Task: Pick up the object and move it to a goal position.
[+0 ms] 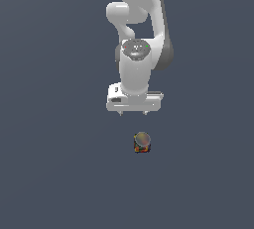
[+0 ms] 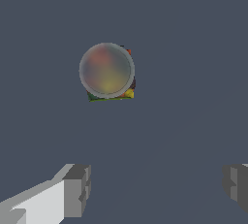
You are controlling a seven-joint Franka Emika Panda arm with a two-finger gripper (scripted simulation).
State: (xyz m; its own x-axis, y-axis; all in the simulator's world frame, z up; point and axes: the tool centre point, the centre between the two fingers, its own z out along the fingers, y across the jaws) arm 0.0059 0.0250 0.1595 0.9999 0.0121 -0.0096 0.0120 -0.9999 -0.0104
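The object (image 1: pixel 142 143) is a tiny can with a grey-tan round top and a dark body with red, orange and green patches. It stands upright on the flat grey floor. My gripper (image 1: pixel 132 113) hangs above and behind it, apart from it, with its jaws spread wide and nothing between them. In the wrist view the can (image 2: pixel 107 72) is seen from above, its round top facing the camera. It lies ahead of the gap between my fingers (image 2: pixel 75 189), not between them. My gripper (image 2: pixel 156 185) is open and much wider than the can.
The white arm (image 1: pixel 139 34) rises behind the gripper in the exterior view. The floor (image 1: pixel 49 163) is a plain dark grey surface. No other objects or goal marker show in either view.
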